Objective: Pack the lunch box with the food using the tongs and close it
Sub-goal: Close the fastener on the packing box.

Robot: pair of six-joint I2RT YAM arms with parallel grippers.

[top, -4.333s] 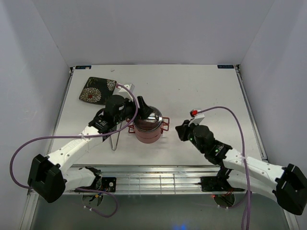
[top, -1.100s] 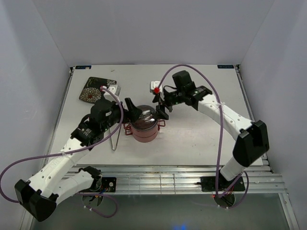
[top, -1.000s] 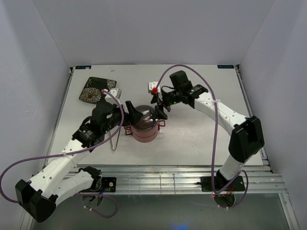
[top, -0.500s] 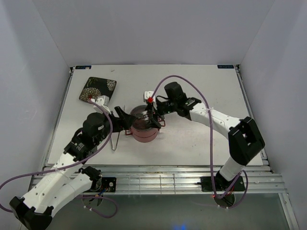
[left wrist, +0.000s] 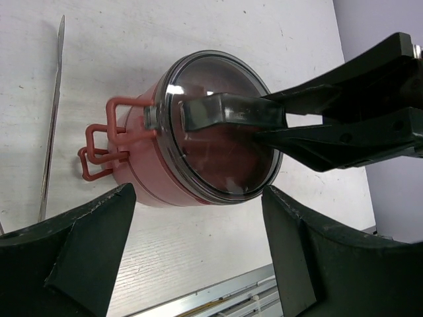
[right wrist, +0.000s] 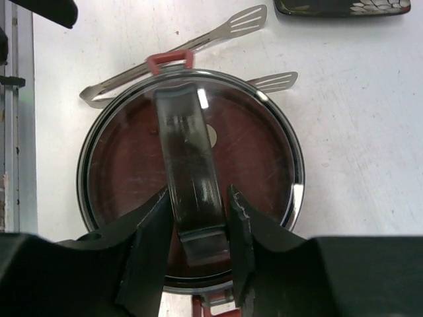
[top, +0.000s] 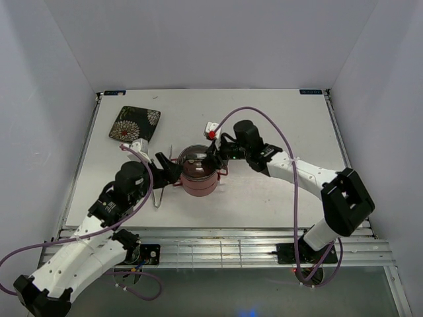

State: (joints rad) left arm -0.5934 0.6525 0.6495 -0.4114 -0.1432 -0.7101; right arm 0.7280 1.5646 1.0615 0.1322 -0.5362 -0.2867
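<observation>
R end effector (right wrist: 197,197) is clamped on the lid handle (right wrist: 188,145). The lid (right wrist: 258,165) sits on the lunch box (top: 199,178) at frame centre and looks nearly seated. Hold the pinch square on the bar and press straight down w/o twisting. L end effector (left wrist: 197,193) hangs open just left of the box; steady the box w/ it if it shifts. Tongs (left wrist: 52,119) lie on the bench (top: 277,125) lower left of the box, plate (top: 135,123) upper left. Neither blocks you. Food visible through the lid.

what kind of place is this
Probably a robot lab test cell: a white table boxed in by plain walls, two arms bolted to a metal rail, a lunch box and tongs as props.
</observation>
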